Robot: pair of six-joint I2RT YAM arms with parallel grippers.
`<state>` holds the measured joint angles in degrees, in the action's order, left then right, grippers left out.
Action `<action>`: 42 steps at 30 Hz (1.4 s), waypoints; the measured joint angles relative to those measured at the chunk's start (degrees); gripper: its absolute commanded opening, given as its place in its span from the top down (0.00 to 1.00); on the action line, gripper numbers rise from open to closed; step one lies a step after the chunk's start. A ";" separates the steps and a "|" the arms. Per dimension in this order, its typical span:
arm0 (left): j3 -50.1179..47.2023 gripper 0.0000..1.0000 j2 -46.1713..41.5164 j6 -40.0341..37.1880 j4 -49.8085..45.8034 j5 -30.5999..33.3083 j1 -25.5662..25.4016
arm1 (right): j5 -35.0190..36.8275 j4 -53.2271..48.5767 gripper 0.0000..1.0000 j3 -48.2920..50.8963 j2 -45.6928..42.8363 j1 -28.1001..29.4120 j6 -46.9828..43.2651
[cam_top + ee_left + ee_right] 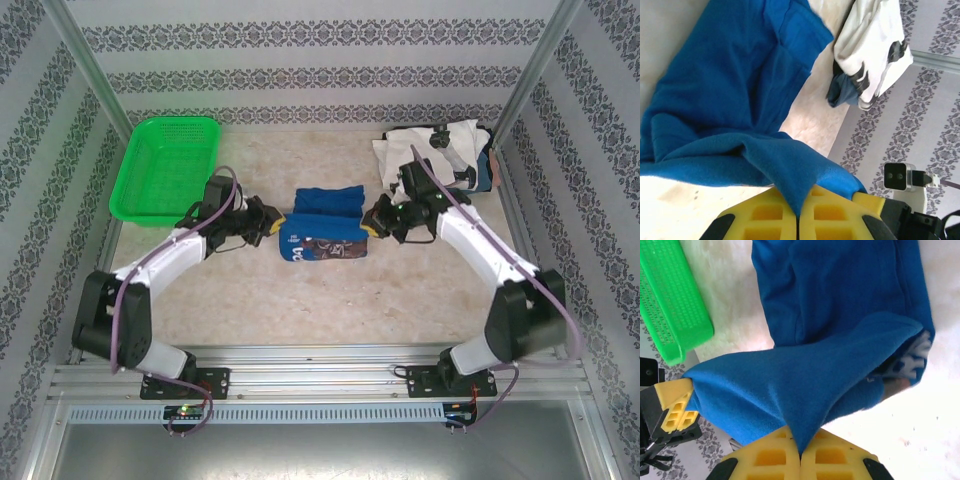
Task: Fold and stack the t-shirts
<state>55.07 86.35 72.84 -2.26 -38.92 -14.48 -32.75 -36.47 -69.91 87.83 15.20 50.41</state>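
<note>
Pale marbled tabletop spreads between patterned walls in the top view. At the centre of the frame lies the royal-blue t-shirt, partly folded, with its printed band along the lower edge. The left gripper is clenched on the shirt's left edge and the right gripper on its right edge; both wrist views show yellow pads pinching blue cloth. A white t-shirt is heaped at upper right. A green basket stands at upper left.

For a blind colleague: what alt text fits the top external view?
The left gripper and right gripper pinch opposite ends of a royal-blue t-shirt at centre. A green basket sits back left, a white t-shirt back right.
</note>
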 measured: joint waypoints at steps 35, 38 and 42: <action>31.12 0.96 30.08 -0.13 4.44 -9.16 3.72 | -4.55 -5.29 0.98 -24.98 27.61 -10.12 -8.44; 34.32 0.96 32.24 0.52 4.42 -9.88 3.65 | -4.79 -5.16 0.98 -24.98 27.98 -10.58 -8.39; 39.01 0.95 34.95 1.14 4.42 -10.60 3.28 | -4.87 -4.33 0.98 -24.98 28.06 -11.17 -8.35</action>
<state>94.08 121.30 73.97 2.15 -49.52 -11.20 -37.63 -40.80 -94.89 115.90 4.03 42.06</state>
